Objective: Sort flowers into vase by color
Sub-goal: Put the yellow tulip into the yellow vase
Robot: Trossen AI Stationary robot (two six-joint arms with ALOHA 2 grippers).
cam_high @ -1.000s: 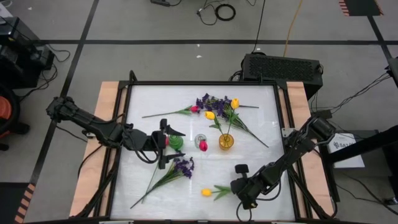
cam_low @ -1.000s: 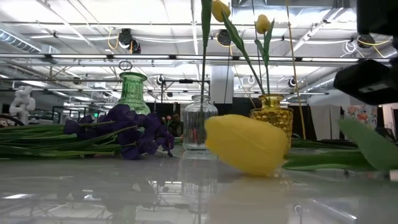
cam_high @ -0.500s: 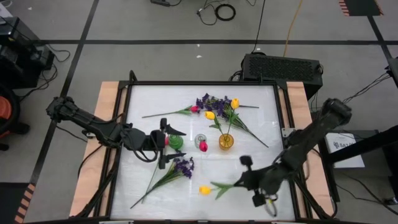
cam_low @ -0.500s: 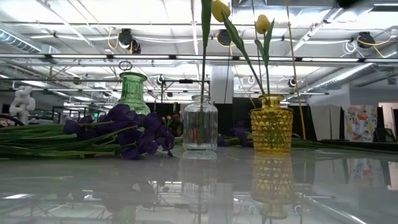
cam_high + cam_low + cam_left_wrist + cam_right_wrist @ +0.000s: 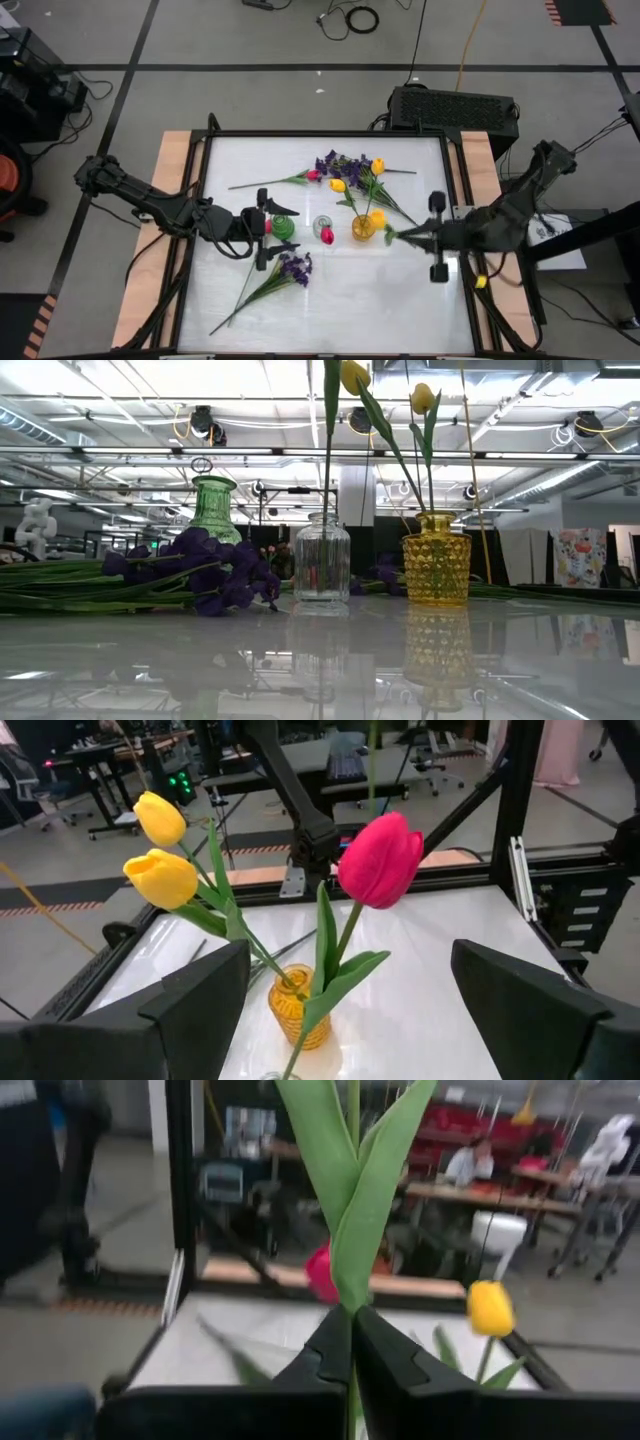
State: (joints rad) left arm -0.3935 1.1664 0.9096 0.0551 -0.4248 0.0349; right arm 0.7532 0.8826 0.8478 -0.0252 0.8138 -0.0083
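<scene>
My right gripper [image 5: 426, 237] is shut on a yellow tulip [image 5: 377, 218] in the air just right of the yellow vase [image 5: 363, 229], which holds two yellow tulips [image 5: 160, 878]. A pink tulip [image 5: 380, 860] stands in the clear vase [image 5: 323, 228]. My left gripper [image 5: 265, 229] waits open beside the green vase [image 5: 284, 228], on its left. One purple sprig [image 5: 290, 268] lies flat near the table's near-left part. More purple flowers and a pink one lie in a heap toward the far edge. My right gripper pinches the yellow tulip's green stem where its leaves start [image 5: 350, 1315], between the two fingers [image 5: 327, 1350]. The fingers come level from the table's right. Stem and leaves run on ahead of the fingertips toward the yellow vase. The tulip is lifted clear of the table.
The three small vases stand in a row mid-table, green, clear, yellow [image 5: 436, 557] from left to right. The tall stems in the yellow vase lean toward the far edge. A black box [image 5: 455, 108] sits beyond the far edge. The table's near right part [image 5: 400, 310] is bare.
My right gripper has lifted the yellow tulip off the table near the near edge. It has carried it up and toward the far right, and has turned until its fingers point left at the yellow vase. The tulip has left the low view.
</scene>
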